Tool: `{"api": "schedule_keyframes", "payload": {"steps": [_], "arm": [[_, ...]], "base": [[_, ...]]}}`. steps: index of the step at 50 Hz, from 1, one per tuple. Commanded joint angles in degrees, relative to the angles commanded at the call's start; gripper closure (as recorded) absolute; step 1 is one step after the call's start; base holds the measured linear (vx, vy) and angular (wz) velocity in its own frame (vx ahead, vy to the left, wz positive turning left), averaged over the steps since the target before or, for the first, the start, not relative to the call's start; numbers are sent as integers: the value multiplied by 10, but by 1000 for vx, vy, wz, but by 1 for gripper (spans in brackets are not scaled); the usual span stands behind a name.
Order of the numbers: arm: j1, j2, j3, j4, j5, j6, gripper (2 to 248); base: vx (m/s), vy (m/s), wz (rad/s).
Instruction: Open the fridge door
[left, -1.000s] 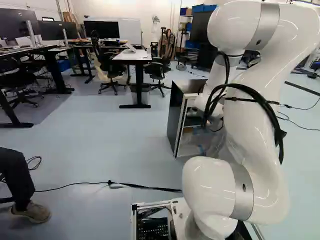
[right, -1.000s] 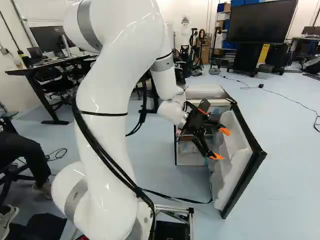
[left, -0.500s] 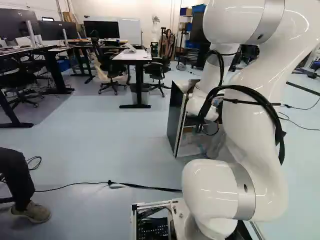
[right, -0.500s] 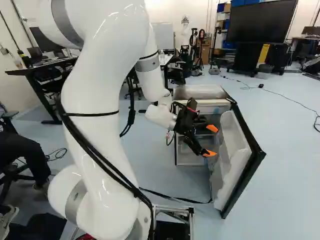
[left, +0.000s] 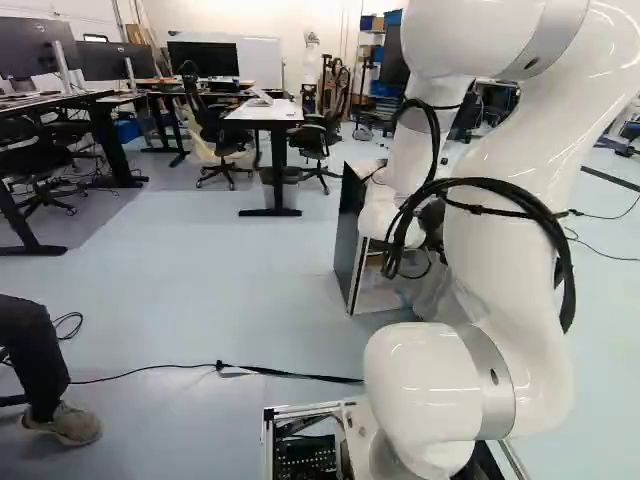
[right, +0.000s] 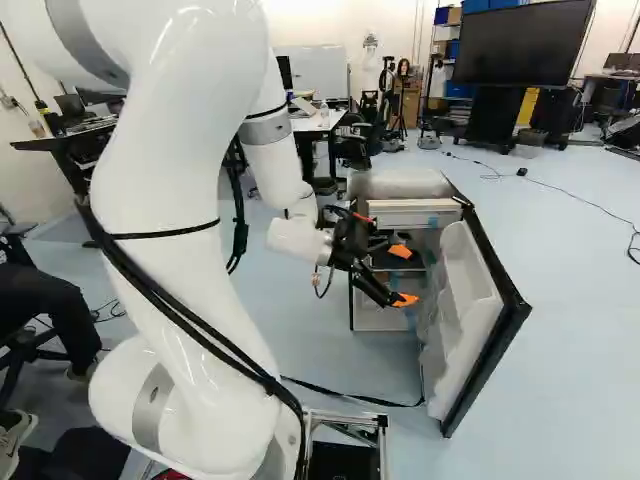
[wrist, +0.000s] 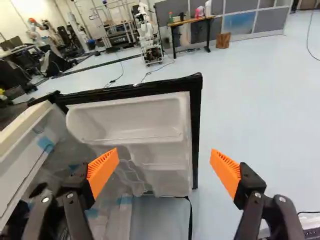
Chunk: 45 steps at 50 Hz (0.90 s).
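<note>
Pale floor (wrist: 250, 110), fridge door (wrist: 135, 120) beyond parted jaws

Black-edged, white-lined fridge door (right: 466, 300), with orange pads (wrist: 102, 172) near it.
Beside the door, blue tape (wrist: 46, 144) dots the fridge interior; near it, the gripper (right: 402, 275) is black, its pads ribbed (a loud orange, really), and the arm (right: 185, 200) white, banded grey. Around it, pale blue-grey floor (right: 585, 320).
</note>
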Motion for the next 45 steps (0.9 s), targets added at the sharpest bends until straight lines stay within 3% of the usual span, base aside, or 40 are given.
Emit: {"api": "schedule_keyframes", "payload": {"steps": [12,45], "arm": [[25,17,25,-23,0,0,3],[28,27,32,-45,-4,0,3]], "base": [[0,0,0],[0,0,0]]}}
